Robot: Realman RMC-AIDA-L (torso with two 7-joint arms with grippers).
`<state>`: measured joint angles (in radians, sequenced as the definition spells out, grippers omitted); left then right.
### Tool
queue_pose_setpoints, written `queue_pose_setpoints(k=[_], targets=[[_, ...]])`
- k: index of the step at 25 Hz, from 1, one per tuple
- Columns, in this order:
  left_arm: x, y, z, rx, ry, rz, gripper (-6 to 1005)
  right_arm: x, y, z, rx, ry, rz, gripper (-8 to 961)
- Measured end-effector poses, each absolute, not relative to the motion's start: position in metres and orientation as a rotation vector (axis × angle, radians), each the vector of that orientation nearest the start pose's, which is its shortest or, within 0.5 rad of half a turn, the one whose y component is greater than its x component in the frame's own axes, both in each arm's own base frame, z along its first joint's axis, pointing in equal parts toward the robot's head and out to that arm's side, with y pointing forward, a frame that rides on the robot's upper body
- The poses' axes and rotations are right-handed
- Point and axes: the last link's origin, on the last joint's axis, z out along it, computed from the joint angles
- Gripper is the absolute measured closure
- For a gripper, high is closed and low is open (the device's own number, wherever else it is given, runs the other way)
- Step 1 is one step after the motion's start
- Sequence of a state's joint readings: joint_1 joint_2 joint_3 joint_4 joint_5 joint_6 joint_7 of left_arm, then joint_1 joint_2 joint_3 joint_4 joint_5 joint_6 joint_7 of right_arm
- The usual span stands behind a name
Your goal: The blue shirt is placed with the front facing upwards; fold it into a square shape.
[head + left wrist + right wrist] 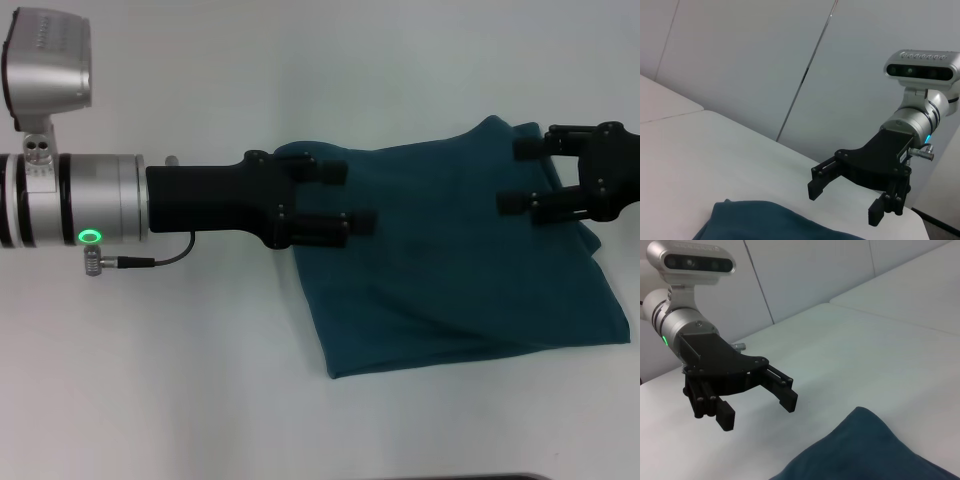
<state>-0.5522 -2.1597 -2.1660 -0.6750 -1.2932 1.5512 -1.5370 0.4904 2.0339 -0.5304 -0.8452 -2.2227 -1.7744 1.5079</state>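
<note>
Blue shirt [460, 260] lies folded into a rough square, right of centre on the white table [150, 380]. Left gripper [350, 200] hovers over its left edge, right gripper [512, 176] over its far right corner; both spread open, holding nothing. Soft, light, limp cloth: pinch stacked layers at edges or corners.

Left arm stretched in level from the left, silver wrist with a green ring light, black left gripper [345, 198] pointing right, jaws spread apart, nothing between them. Right gripper [516, 176] entering from the right edge, pointing left toward the other, jaws likewise parted and empty. Both held above the bench, facing each other, well apart. Right wrist silver, with a blue light, camera mounted on top of each wrist.
</note>
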Motion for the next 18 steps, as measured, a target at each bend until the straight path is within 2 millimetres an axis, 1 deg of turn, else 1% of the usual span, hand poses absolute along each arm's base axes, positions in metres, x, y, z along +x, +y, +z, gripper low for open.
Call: queue_pose_setpoints(k=[18], targets=[[-0.2049, 0.3168, -0.0547, -2.923, -0.717, -0.831, 173, 0.2867, 0.3079, 0.0525, -2.781, 0.721, 0.526, 38]])
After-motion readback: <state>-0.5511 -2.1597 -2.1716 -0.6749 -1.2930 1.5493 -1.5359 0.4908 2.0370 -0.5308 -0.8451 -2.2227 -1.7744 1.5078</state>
